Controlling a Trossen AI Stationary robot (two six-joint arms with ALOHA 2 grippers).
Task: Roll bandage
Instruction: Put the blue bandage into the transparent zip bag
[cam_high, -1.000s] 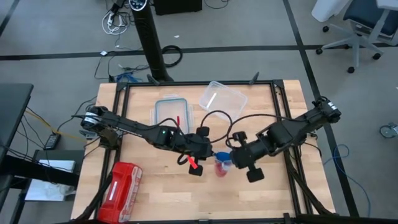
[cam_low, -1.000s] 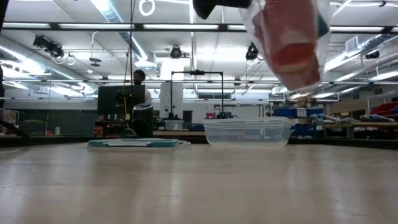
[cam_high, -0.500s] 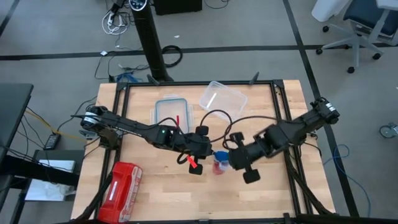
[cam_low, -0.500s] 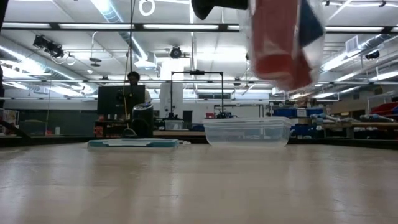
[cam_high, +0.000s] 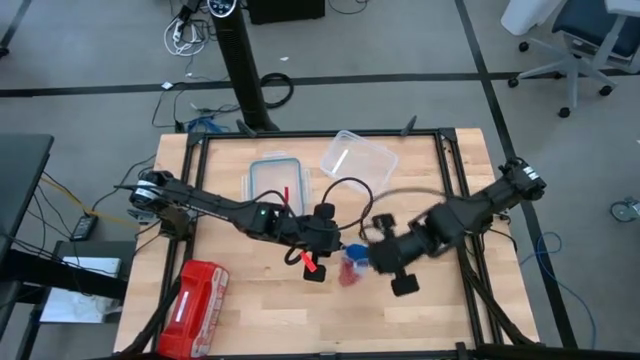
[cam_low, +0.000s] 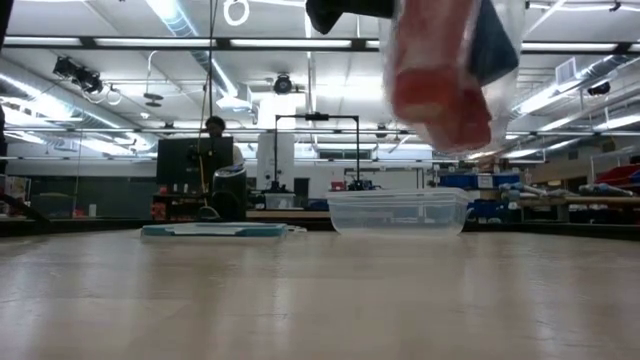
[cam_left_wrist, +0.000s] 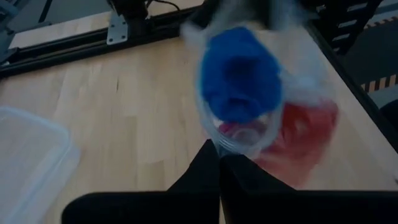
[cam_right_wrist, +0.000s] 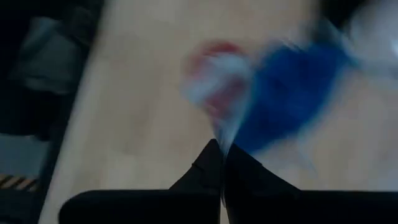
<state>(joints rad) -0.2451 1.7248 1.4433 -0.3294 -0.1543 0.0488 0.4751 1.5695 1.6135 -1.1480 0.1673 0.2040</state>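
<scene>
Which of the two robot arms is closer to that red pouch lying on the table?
Left. The left gripper is just up and right of the red pouch; the right gripper is farther right.

- The worktop (cam_high: 260, 315) is pale wooden planks with a dark metal frame running along its edges.
- A clear plastic container (cam_high: 358, 157) sits at the far edge of the worktop, right of middle, open side up.
- Just beside the container, on its left, a flat clear lid (cam_high: 276, 180) with a bluish rim lies on the wood.
- Well apart from the container, a red zip pouch (cam_high: 195, 305) with white markings lies at the near left corner.
</scene>
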